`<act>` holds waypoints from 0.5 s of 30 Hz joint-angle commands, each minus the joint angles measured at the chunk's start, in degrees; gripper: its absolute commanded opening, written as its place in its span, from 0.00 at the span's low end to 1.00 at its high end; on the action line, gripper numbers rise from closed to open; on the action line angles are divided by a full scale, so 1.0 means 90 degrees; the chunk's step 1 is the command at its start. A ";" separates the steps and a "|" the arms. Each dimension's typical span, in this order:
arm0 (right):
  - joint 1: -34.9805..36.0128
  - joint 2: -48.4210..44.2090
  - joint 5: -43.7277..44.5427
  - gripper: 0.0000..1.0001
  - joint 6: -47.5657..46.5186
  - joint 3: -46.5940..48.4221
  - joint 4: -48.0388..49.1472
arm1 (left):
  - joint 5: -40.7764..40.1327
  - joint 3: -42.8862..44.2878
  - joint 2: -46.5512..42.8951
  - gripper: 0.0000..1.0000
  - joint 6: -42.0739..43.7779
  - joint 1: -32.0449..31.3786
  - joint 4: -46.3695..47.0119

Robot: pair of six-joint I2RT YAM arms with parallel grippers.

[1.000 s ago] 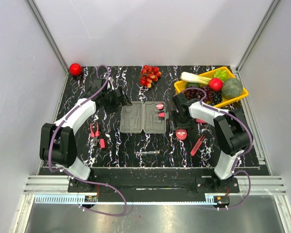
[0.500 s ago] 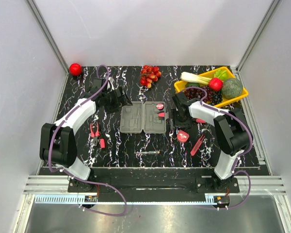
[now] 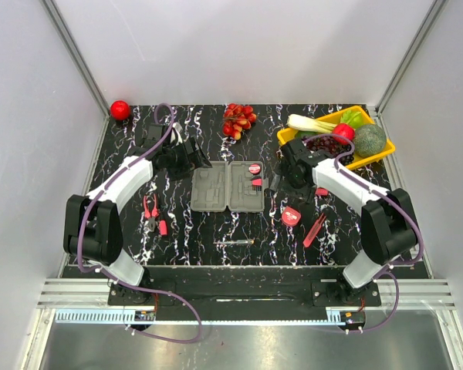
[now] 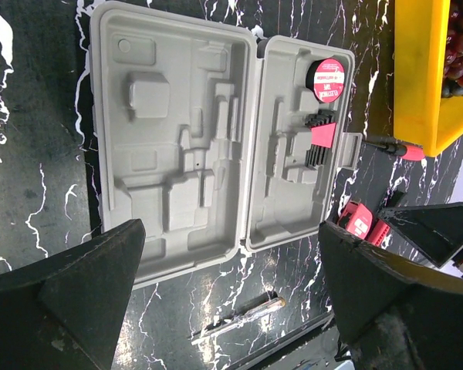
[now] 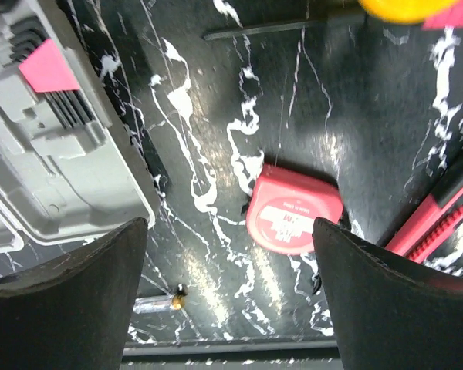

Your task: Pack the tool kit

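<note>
The grey tool case [image 3: 229,186] lies open and flat mid-table. In the left wrist view its right half [image 4: 293,193] holds a round red tape [image 4: 329,80] and a red hex-key set [image 4: 322,137]. A red tape measure [image 3: 291,216] lies on the mat right of the case, with a red knife [image 3: 315,230] beside it. Red-handled pliers [image 3: 152,214] lie left of the case. A clear-handled screwdriver [image 3: 234,243] lies in front of it. My left gripper [image 3: 194,156] is open and empty behind the case's left half. My right gripper [image 3: 290,176] is open and empty, above the mat behind the tape measure [image 5: 293,220].
A yellow tray [image 3: 386,150] of fruit and vegetables stands at the back right, close behind my right arm. Red grapes [image 3: 239,119] lie at the back middle and a red apple [image 3: 120,109] at the back left. A thin red-handled tool [image 4: 393,146] lies by the tray.
My right gripper has drawn back from the tape measure toward the tray and its elbow has swung right. The tape measure has shifted slightly. The left arm has not moved.
</note>
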 commanded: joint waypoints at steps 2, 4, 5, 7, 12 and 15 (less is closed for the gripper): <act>0.0012 0.0049 -0.0431 0.91 0.1447 0.0076 -0.0832 | 0.0235 0.0065 0.0069 0.99 -0.0140 0.0040 0.0282; 0.0012 0.0185 -0.0462 0.91 0.1623 0.0056 -0.0910 | 0.0294 0.0026 0.0089 0.99 -0.0150 0.0040 0.0320; 0.0012 0.0224 -0.0452 0.91 0.1711 0.0056 -0.0930 | 0.0323 0.0006 0.0069 0.99 -0.0170 0.0040 0.0330; 0.0002 0.0312 -0.0432 0.92 0.1819 0.0075 -0.0940 | 0.0352 -0.0023 0.0060 0.99 -0.0170 0.0040 0.0340; 0.0012 0.0576 -0.0422 0.95 0.2102 0.0056 -0.1047 | 0.0372 -0.0043 0.0040 0.99 -0.0179 0.0030 0.0340; 0.0012 0.0713 -0.0403 0.96 0.2142 -0.0003 -0.1047 | 0.0372 -0.0062 0.0049 0.99 -0.0179 0.0040 0.0340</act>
